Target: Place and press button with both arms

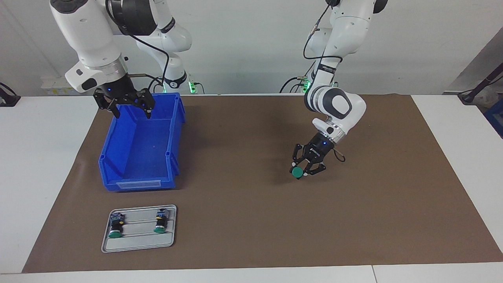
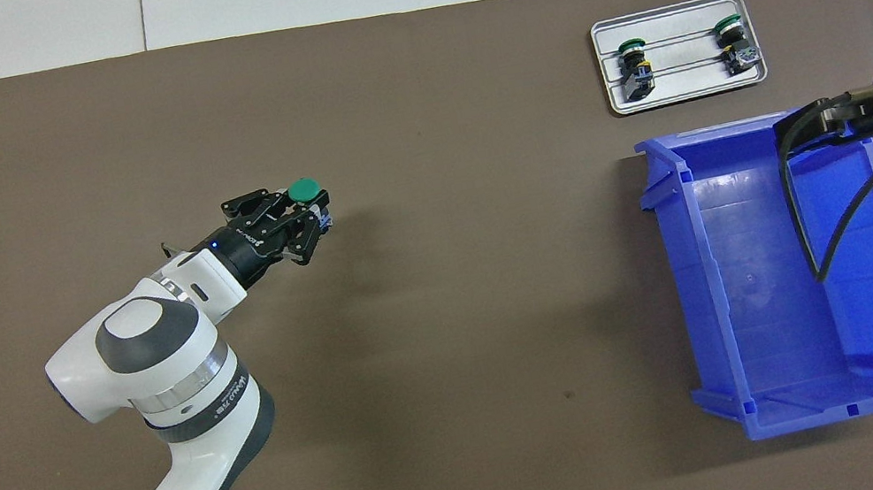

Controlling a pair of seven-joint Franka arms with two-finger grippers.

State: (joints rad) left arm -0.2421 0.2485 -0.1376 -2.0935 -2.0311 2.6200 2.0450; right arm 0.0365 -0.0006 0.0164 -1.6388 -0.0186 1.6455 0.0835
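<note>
Facing view, done: left end effector (image 1: 303, 171) grips the button (image 1: 297, 172) just above the brown mat (image 1: 251, 220).
Left: set down, press.
Right end effector (image 1: 129, 105): open, empty, over blue bin (image 1: 141, 157).

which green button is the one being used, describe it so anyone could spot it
Start at the brown mat and find the white left arm's black hand over its middle. The green-capped push button sits in that hand; the two other green-capped buttons lie on the grey tray.
</note>
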